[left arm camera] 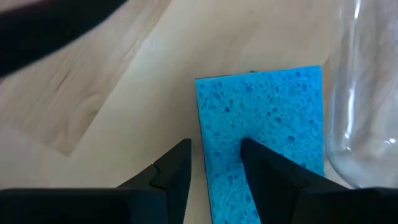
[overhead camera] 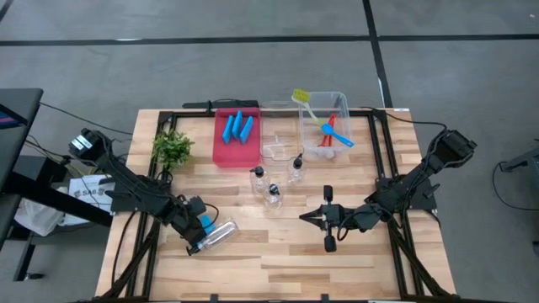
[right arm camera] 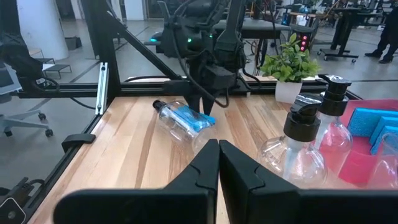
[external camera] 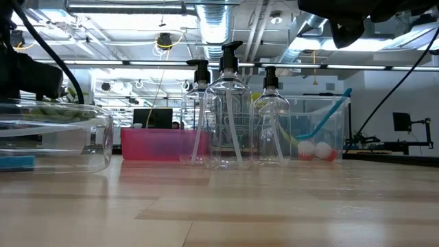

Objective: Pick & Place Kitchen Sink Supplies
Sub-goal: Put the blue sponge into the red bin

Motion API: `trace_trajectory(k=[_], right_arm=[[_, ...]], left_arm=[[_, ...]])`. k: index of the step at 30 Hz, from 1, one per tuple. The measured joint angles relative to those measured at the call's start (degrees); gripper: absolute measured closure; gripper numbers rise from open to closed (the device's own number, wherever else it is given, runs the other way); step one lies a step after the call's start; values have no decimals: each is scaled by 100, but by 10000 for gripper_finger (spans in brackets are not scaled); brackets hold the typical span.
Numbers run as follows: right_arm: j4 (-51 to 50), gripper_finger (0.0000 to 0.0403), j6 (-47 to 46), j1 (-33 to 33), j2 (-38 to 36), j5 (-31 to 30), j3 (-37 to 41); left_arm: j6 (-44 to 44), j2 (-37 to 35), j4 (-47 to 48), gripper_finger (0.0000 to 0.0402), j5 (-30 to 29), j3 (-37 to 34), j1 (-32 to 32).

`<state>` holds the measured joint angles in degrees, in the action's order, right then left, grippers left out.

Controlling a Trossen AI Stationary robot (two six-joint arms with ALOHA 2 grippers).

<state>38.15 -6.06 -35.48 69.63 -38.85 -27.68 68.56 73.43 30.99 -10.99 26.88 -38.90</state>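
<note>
Open over a blue sponge (overhead camera: pixel 205 223) near the desk's (overhead camera: pixel 278 261) left edge, at the corner farthest from the clear bin (overhead camera: pixel 339 101) of brushes (overhead camera: pixel 330 130), sits low over the boards: left gripper (overhead camera: pixel 200 227), just beside a clear container (overhead camera: pixel 222 235) lying on its side. Right gripper (overhead camera: pixel 327 220) parked toward the desk's right edge, jaws pressed together on nothing. Three more sponges (overhead camera: pixel 237 128) already in the red tray (overhead camera: pixel 221 151) at the far edge; three pump bottles (overhead camera: pixel 271 181) upright mid-desk.

From table height: same toppled container (external camera: pixel 55 134) at the left, bottles (external camera: pixel 226 110) grouped centre.

Past the left wrist: dark fingers (left arm camera: pixel 267 168) apart above one end of the sponge, glassy wall close alongside.

Past the right wrist: closed fingers, left arm beyond, sponge against the container.

Judged step: reaching to grasp this sponge. Next calls for lifting clear without nudging the container, then heading for the tray, presumably.
</note>
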Motion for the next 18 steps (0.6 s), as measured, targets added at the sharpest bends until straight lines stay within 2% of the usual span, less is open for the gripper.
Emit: trace_trajectory(k=[7,10,18], right_arm=[[-4,398,-4,2,0,0,0],[-4,398,-3,2,0,0,0],[-4,398,-3,2,0,0,0]], left_arm=[[205,230,-368,267,-402,-2,-26],[207,167,-490,297,-625,-30,-66],[-260,182,-1200,390,-1678,-59,-166]])
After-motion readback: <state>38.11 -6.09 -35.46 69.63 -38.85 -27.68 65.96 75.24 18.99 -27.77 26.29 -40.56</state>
